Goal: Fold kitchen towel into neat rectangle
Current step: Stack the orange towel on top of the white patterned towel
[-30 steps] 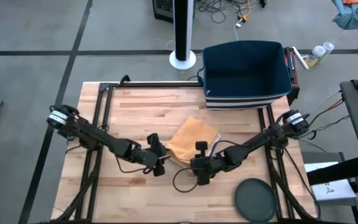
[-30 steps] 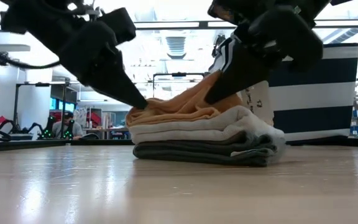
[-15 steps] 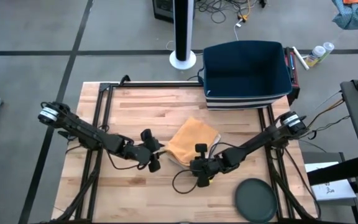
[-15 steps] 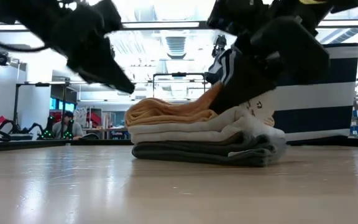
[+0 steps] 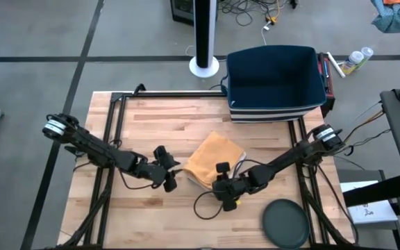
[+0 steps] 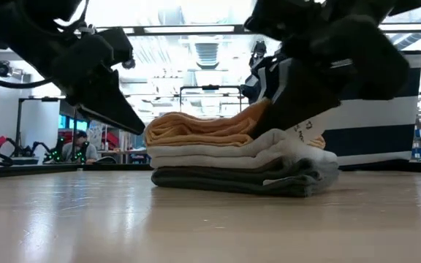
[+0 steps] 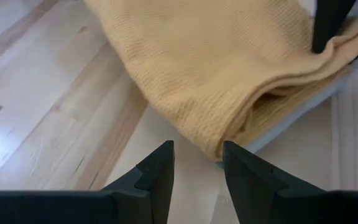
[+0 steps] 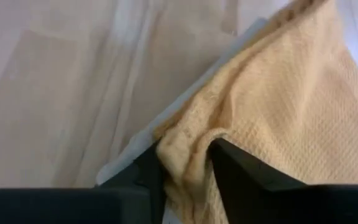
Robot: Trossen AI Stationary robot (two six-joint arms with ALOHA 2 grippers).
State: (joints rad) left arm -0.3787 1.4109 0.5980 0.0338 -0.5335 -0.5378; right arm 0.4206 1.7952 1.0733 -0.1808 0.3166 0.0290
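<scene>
**Trainee:** Looking down on the counter [image 5: 144, 111], where does the kitchen towel [image 5: 214, 158] lie?

**Instructor:** You see it folded, orange, on top of a pale towel [image 6: 218, 155] and a grey towel [image 6: 232, 179], near the middle of the counter and in front of the navy bin [image 5: 275, 82]. The left gripper [image 7: 196, 163] hangs just beside the stack's near fold, jaws apart, touching nothing. The right gripper [image 8: 185, 163] sits at the opposite edge, its jaws either side of a bunched ridge of orange cloth; whether they grip it or have let go you cannot tell.

**Trainee:** What could go wrong from here?

**Instructor:** If cloth is caught between the right jaws when you lift, the top layer would likely drag up and the fold open. The ridge itself suggests that edge is not flat, so the rectangle may finish lopsided unless you smooth it. Pushing in low with the left arm could shove the whole stack sideways, since nothing pins it. Mind the dark round lid [image 5: 285, 222] in front of the right arm when you retreat.
</scene>
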